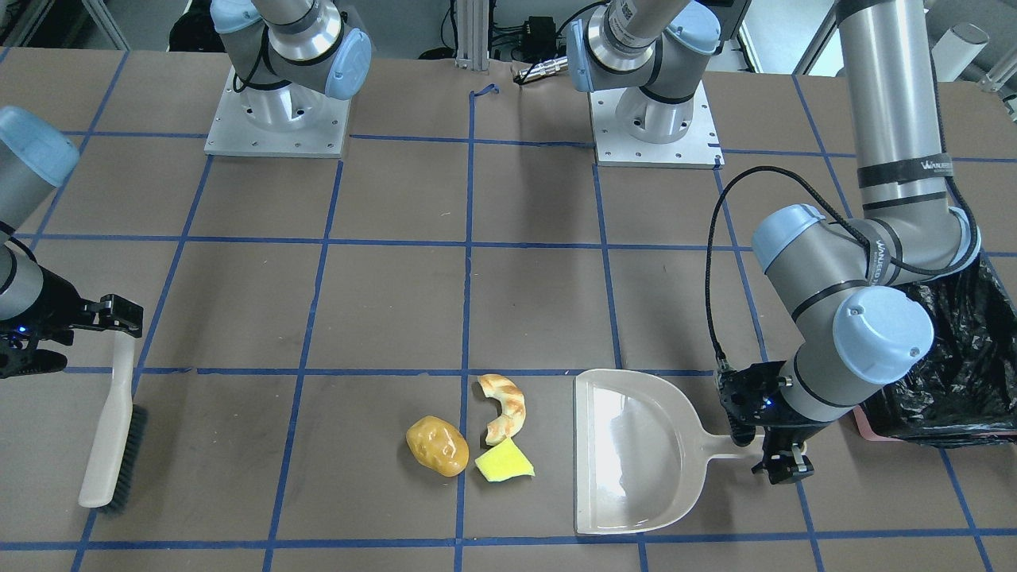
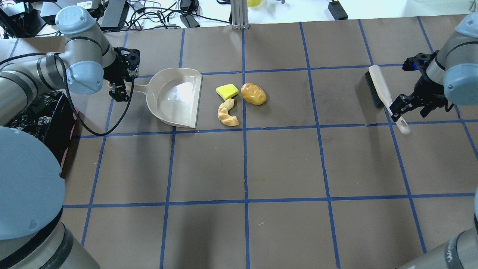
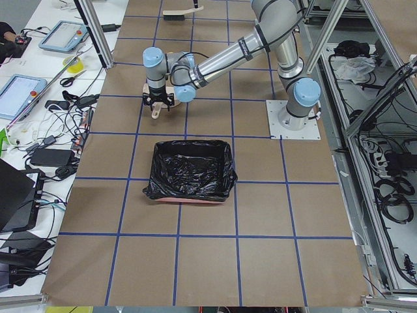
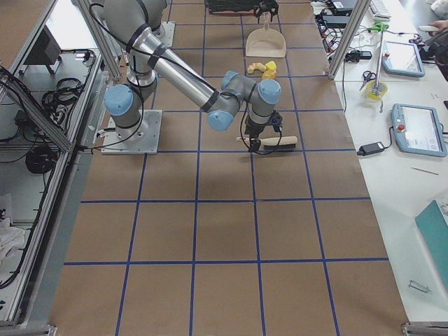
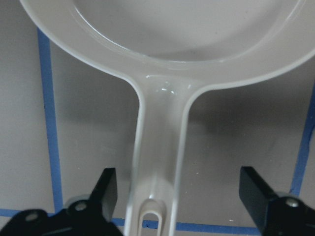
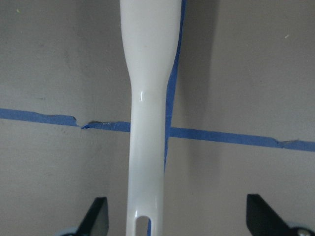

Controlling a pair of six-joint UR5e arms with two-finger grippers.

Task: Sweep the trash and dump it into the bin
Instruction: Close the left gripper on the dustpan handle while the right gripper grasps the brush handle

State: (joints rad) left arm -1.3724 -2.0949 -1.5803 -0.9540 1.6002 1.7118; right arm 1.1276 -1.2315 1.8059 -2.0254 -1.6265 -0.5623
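Trash point(image 1: 437, 446) (potato point(image 2: 253, 93), curved bread point(image 2: 227, 112), yellow wedge point(image 2: 227, 90)) clustered just beside dustpan point(image 2: 175, 99) mouth. Dustpan handle points away toward bin point(image 3: 158, 176) on my left. Left gripper point(image 5: 182, 194) jaws spread astride that handle; right gripper point(image 6: 179, 216) spread astride brush point(image 2: 378, 86) handle.

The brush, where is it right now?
In the overhead view the brush lies at the far right, its handle between the open fingers of the right gripper.

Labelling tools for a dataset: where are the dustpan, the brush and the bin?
dustpan point(image 1: 636, 453), front-facing view, pan floor.
brush point(image 1: 110, 433), front-facing view, beige back.
bin point(image 3: 189, 192), exterior left view, liner over near rim.
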